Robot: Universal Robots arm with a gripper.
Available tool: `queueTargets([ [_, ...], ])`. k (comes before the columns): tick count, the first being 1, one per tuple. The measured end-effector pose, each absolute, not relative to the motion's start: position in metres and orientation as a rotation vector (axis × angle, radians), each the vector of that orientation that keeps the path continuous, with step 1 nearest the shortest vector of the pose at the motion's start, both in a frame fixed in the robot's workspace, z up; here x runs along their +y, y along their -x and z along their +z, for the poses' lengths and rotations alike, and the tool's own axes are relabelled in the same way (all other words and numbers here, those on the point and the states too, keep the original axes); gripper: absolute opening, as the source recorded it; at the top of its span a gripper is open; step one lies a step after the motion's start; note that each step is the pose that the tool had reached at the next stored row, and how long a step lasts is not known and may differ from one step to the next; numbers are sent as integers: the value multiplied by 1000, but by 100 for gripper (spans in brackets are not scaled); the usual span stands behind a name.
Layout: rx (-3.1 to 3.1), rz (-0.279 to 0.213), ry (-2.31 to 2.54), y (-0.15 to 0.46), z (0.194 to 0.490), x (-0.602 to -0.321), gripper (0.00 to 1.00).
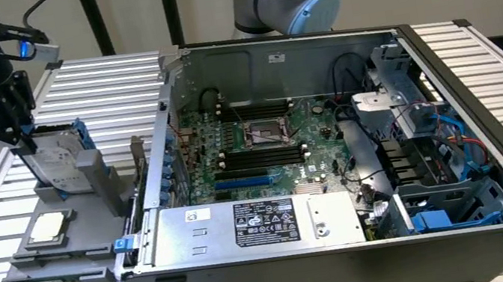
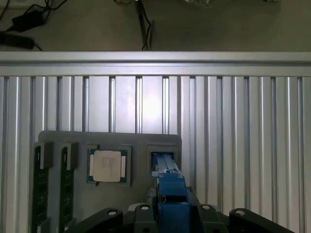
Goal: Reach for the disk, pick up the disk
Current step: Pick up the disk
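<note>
Clamping top edge of disk, jaws closed on its blue bracket. Gripper points straight down, wrist vertical above it. Disk stands on edge in grey holder, near square chip, on exterior view's left of open computer case.

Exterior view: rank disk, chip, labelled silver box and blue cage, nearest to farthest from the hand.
1. disk, upright at the hand.
2. chip, flat on the grey tray.
3. silver box, front of the case.
4. blue cage, the exterior view's right.
</note>
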State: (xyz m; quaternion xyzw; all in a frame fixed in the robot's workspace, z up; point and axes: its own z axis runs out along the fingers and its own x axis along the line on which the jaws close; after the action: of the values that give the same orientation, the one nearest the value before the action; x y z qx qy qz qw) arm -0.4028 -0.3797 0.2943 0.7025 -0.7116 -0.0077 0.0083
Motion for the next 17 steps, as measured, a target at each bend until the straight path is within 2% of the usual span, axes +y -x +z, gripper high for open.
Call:
queueTargets([
  [17,-2229,-19,-2195,403,294,-381,33],
])
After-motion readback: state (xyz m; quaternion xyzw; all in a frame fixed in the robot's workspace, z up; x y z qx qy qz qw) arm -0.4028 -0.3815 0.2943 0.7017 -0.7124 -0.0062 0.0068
